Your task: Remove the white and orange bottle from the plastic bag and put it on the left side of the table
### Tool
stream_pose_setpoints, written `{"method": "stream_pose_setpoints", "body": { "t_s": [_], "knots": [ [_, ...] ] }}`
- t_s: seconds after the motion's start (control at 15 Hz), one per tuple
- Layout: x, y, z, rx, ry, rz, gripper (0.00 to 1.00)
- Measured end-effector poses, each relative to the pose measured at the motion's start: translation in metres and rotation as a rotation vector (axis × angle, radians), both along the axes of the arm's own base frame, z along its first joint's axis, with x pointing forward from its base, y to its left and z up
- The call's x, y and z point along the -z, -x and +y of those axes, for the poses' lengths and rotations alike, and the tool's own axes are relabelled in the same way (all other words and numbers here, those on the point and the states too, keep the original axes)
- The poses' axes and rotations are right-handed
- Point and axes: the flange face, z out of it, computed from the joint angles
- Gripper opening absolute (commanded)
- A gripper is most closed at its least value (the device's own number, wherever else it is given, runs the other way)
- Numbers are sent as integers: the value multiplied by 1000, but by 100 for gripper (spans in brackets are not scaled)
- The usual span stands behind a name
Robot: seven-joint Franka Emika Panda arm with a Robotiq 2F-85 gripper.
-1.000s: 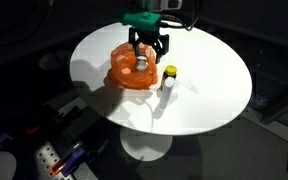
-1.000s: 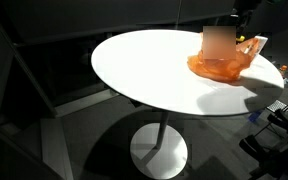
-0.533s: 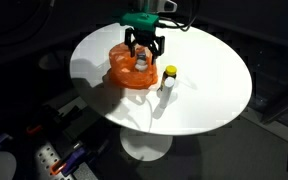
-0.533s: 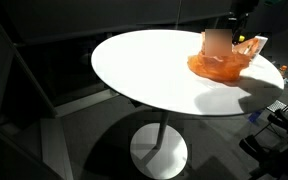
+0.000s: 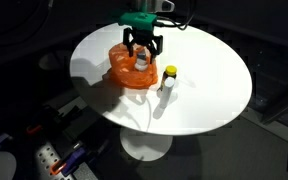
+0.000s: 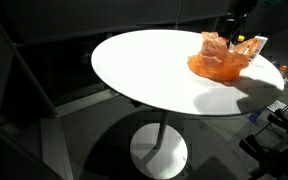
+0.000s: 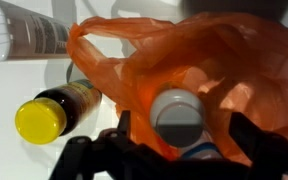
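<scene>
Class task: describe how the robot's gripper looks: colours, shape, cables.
The gripper is black, two-fingered and claw-shaped. A teal-green block sits directly above it. The arm beyond is dark and mostly cropped. Black cables can be made out.

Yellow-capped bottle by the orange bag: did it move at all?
No. The yellow-capped bottle stands at the same spot on the table as before, just beside the orange bag.
</scene>
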Motion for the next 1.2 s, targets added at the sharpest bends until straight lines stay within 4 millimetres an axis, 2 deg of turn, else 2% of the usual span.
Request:
{"method": "stream_pose_setpoints", "body": {
  "t_s": [0.07, 0.13, 0.27, 0.6, 0.73, 0.93, 1.2],
  "knots": [
    [1, -1, 1, -2, 0, -4, 95],
    [2, -1, 2, -4, 0, -8, 74],
    [6, -2, 3, -7, -1, -11, 68],
    [12, -3, 4, -10, -1, -10, 28],
    [6, -5, 4, -10, 0, -22, 19],
    [-8, -6, 4, -6, 1, -47, 19],
    [-47, -5, 1, 14, 6, -94, 19]
  ]
}}
